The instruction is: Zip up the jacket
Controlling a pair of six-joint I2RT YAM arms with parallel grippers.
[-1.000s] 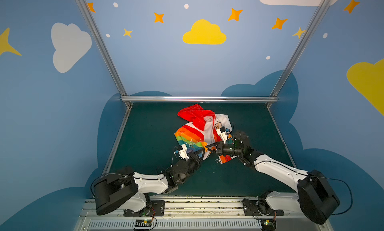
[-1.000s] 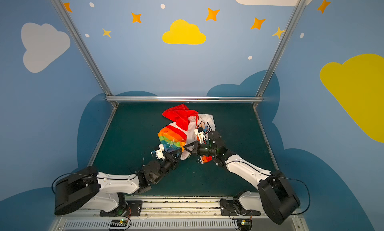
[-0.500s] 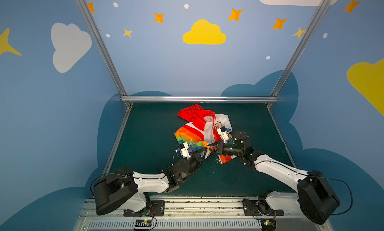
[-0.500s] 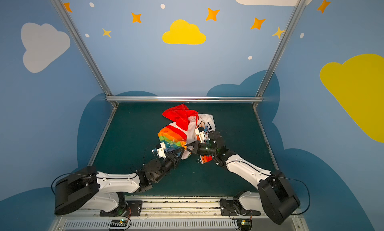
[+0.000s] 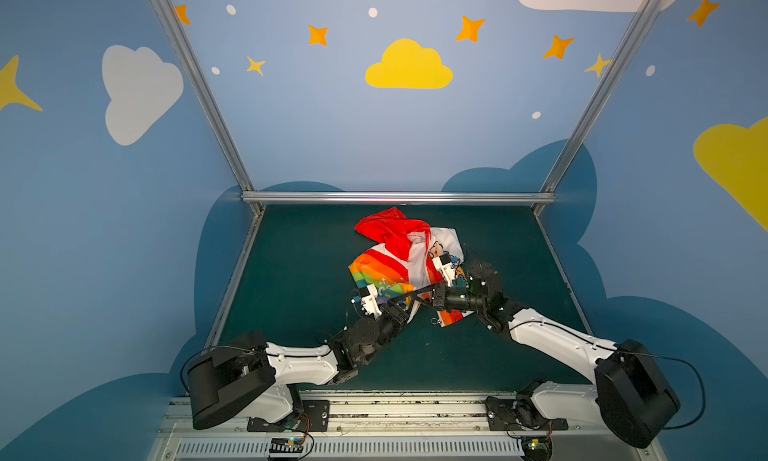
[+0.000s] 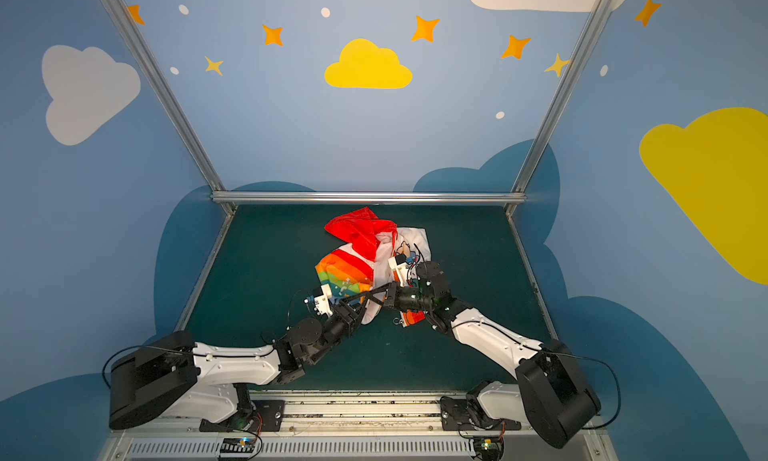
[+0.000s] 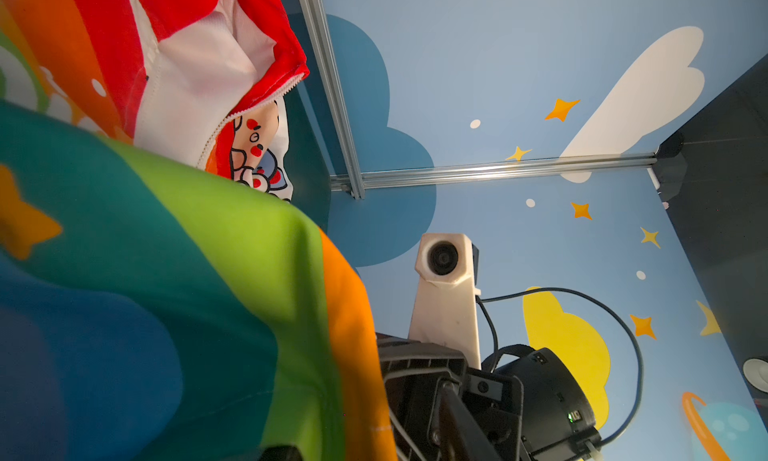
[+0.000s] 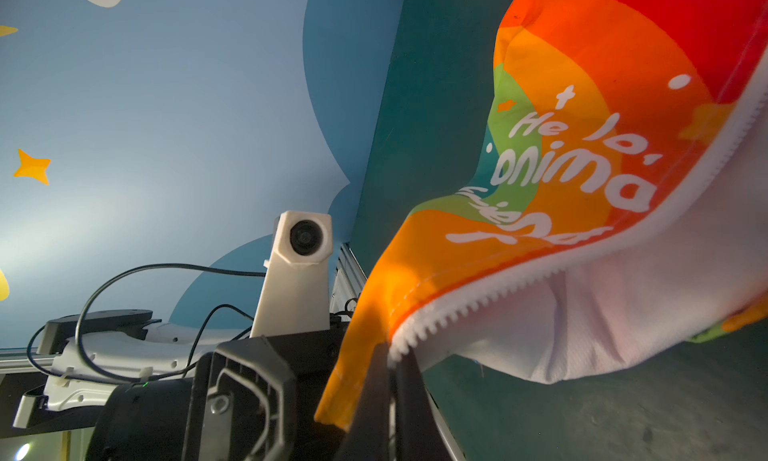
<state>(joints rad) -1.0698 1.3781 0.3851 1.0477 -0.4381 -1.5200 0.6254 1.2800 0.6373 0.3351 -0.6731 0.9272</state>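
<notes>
**Right jaws pinch jacket hem**

The jacket (image 5: 399,251) lies crumpled mid-mat (image 5: 299,272). The right gripper (image 8: 392,367) is pressed shut on its zipper edge at the raised hem. The left gripper (image 5: 401,313) sits just beside, under rainbow fabric, and I cannot tell how its jaws stand.

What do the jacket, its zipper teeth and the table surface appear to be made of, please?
The jacket: seemingly thin printed synthetic knit, matte, draping in soft folds. The zipper teeth: probably white moulded plastic, chunky, no metallic glint. The table surface: dark green, matte, possibly felt or rubber mat.
</notes>
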